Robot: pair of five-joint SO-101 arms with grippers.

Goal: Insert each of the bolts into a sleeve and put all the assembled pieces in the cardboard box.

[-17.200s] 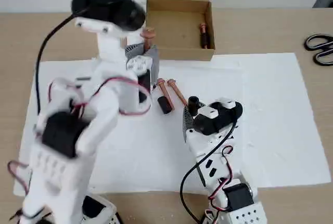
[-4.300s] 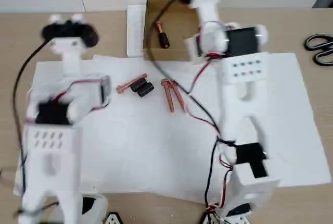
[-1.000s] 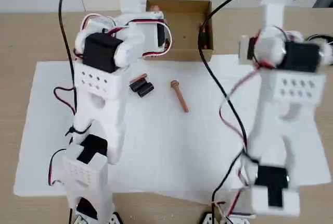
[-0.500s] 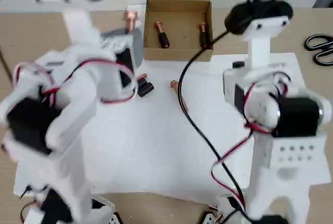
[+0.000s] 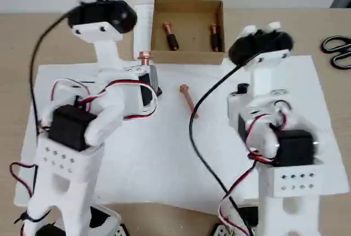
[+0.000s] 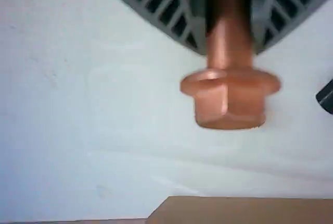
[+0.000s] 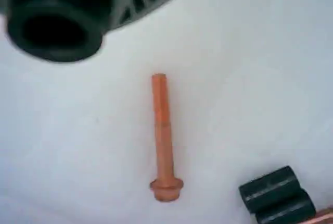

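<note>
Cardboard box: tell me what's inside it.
Two bolt-and-sleeve pieces lie in the cardboard box, apart: the left piece and the right piece, which is near the right wall. The near wall hides the floor strip just behind it.

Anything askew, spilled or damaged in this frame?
Nothing stands out. The left gripper holds a bolt, the right gripper a sleeve; another bolt lies loose on the paper, and two assembled pieces lie inside the cardboard box.
</note>
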